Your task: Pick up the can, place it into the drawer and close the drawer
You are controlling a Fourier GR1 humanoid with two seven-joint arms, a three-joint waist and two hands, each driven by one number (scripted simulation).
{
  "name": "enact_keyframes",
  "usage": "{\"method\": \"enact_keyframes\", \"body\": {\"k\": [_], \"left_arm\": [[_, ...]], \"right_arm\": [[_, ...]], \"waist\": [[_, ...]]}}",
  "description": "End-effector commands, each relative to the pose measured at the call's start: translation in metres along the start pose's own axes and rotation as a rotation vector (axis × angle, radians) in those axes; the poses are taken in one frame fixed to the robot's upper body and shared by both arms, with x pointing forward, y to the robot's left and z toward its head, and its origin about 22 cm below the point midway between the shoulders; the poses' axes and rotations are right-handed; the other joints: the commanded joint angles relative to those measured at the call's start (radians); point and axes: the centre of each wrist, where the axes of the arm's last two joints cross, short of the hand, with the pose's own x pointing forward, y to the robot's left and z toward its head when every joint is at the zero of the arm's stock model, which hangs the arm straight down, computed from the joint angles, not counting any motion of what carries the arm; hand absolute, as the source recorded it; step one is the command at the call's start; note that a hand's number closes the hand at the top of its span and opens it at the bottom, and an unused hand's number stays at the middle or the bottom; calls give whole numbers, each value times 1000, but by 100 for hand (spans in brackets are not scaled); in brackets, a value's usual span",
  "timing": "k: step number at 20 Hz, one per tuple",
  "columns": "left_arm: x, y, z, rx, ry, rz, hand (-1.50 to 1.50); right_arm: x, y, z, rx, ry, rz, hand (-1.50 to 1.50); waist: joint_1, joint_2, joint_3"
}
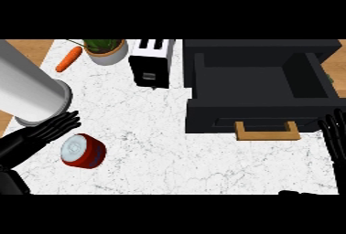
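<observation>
A red can (83, 151) with a silver lid stands on the white marble counter (169, 151) at the lower left. My left hand (42, 132) is just to its upper left, fingers straight and open, not touching it. A black drawer (260, 87) stands pulled open at the upper right, its inside bare, with a wooden handle (267, 131) on its front. At the right edge my right hand (334, 137) rests open, fingers up, beside the drawer's front.
A large grey cylinder (27, 89) stands at the left side above my left hand. A black and white toaster (151, 61), a potted plant (106, 49) and a carrot (68, 59) stand along the back.
</observation>
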Motion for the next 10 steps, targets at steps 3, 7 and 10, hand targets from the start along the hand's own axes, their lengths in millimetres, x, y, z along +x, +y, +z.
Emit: {"method": "enact_keyframes", "body": {"k": [3, 7, 10], "left_arm": [[-14, 11, 17, -60, -42, 19, -150], [-20, 21, -9, -55, -34, 3, -150], [-30, 13, 2, -60, -21, -1, -150]], "right_arm": [[8, -4, -1, 13, 5, 16, -150], [10, 0, -3, 2, -5, 2, -150], [0, 9, -9, 5, -3, 4, -150]], "waist": [[1, 0, 0], [-6, 2, -1], [-1, 1, -1]]}}
